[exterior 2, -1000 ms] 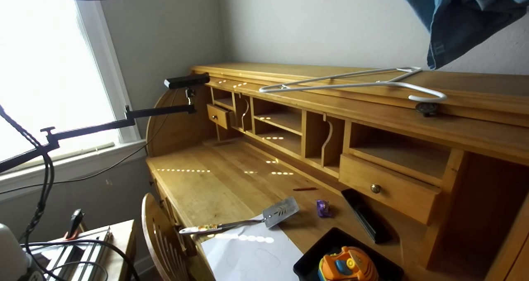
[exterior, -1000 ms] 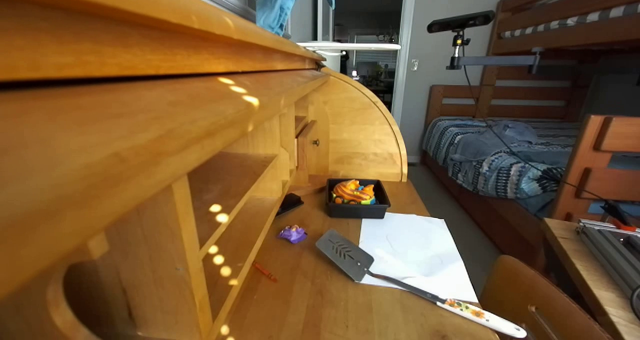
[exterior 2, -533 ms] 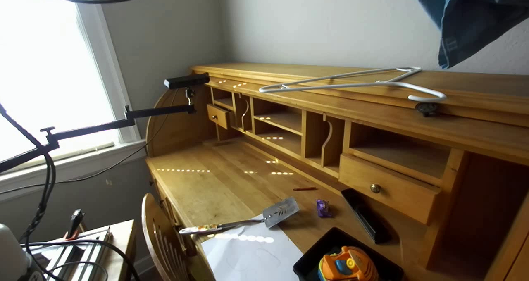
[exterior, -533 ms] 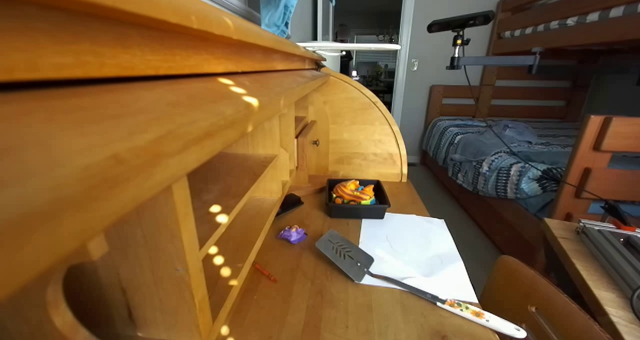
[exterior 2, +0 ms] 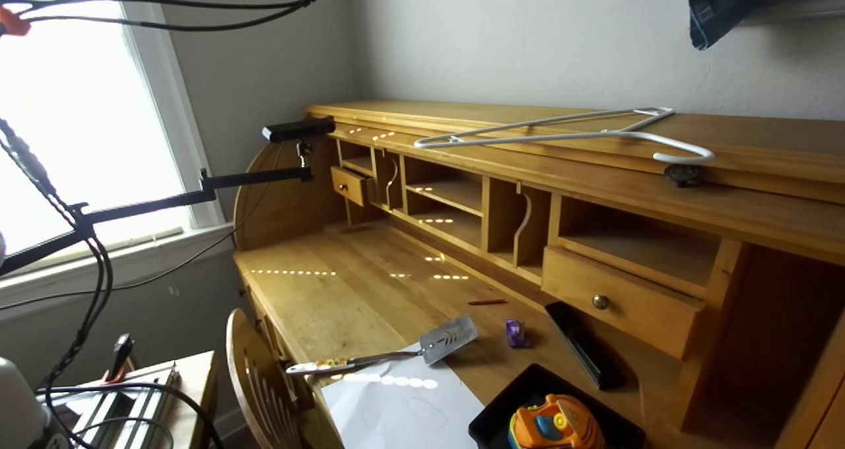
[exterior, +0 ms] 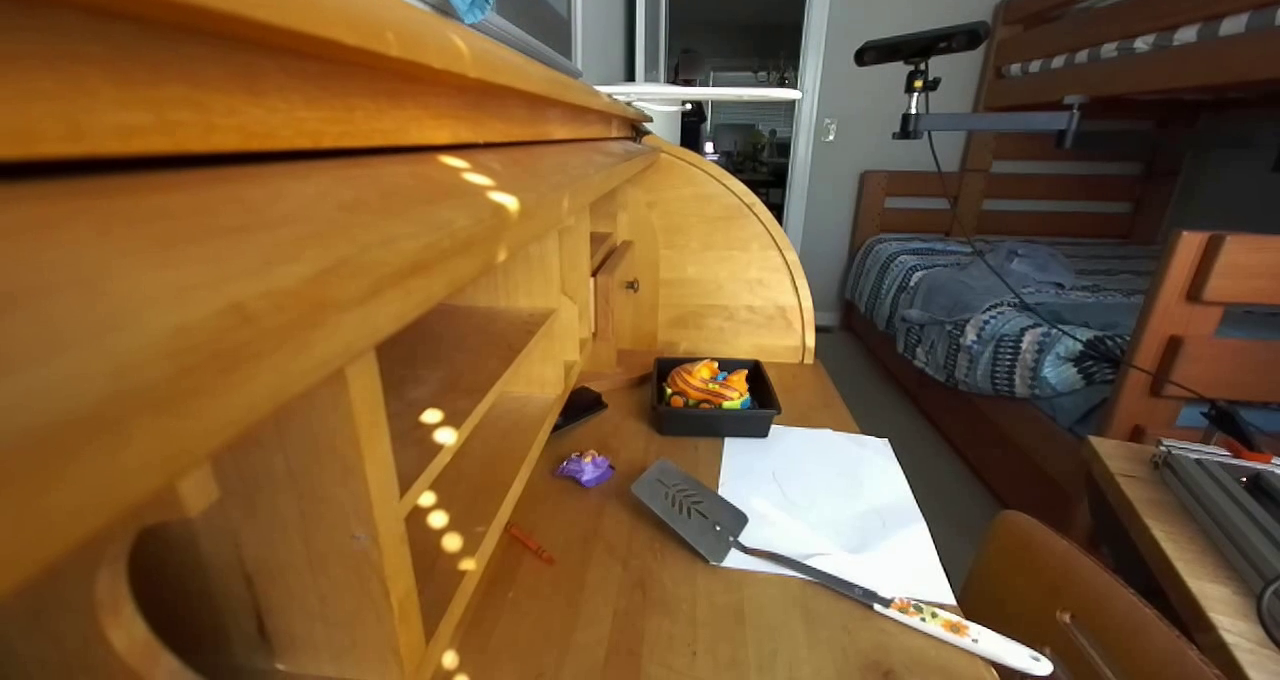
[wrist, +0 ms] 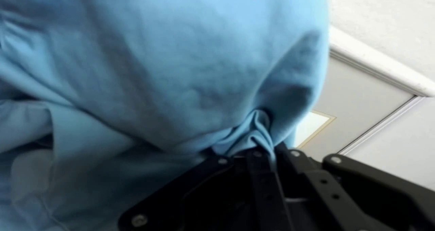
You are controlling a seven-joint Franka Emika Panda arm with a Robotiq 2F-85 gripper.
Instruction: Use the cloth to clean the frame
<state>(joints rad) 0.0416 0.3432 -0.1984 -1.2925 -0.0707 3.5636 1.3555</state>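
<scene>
Your gripper [wrist: 266, 153] is clamped on the cloth [wrist: 170, 71], jaws nearly together. Cloth hangs higher than a moment ago; frame [wrist: 380, 66] shows past the gripper.

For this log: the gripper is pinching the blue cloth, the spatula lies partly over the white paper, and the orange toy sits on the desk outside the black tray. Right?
Not quite: the orange toy sits inside the black tray, as both exterior views show. The rest stands: the gripper is pinching the blue cloth, and the spatula lies partly over the white paper.
</scene>
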